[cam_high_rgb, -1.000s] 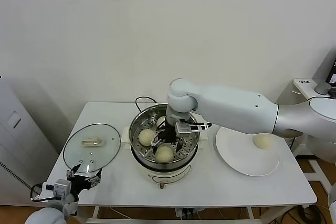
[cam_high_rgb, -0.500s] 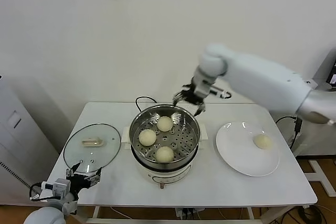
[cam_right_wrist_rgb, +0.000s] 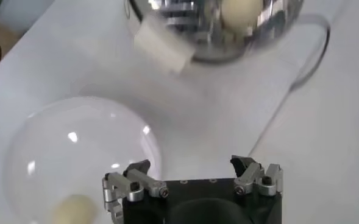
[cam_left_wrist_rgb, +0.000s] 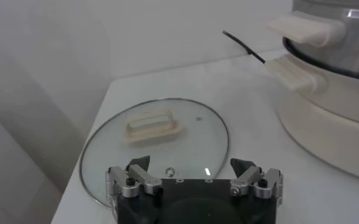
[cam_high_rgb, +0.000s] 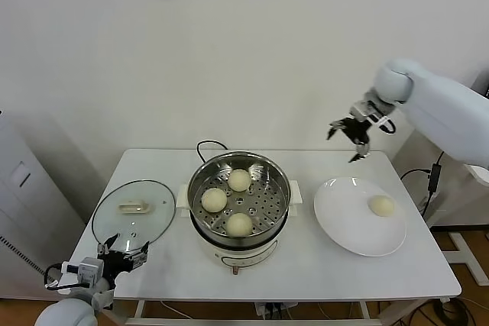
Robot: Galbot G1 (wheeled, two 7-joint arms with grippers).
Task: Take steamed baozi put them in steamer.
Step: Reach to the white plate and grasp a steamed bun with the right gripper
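Note:
The steel steamer (cam_high_rgb: 200, 181) stands mid-table and holds three cream-white baozi on its perforated tray: one at the back (cam_high_rgb: 239, 180), one at the left (cam_high_rgb: 214, 199), one at the front (cam_high_rgb: 239, 224). A fourth baozi (cam_high_rgb: 381, 205) lies on the white plate (cam_high_rgb: 344, 219) at the right; it also shows in the right wrist view (cam_right_wrist_rgb: 73, 210). My right gripper (cam_high_rgb: 348, 137) is open and empty, raised in the air above the plate's far edge. My left gripper (cam_high_rgb: 122, 255) is open and empty, parked low at the table's front left edge.
A round glass lid (cam_high_rgb: 134, 212) with a white handle lies flat left of the steamer; it also shows in the left wrist view (cam_left_wrist_rgb: 155, 137). A black cord (cam_high_rgb: 205, 145) runs behind the steamer. A wall rises behind the table.
My right gripper rose out of the steamer empty and swung right and up to above the plate. The left arm has not moved.

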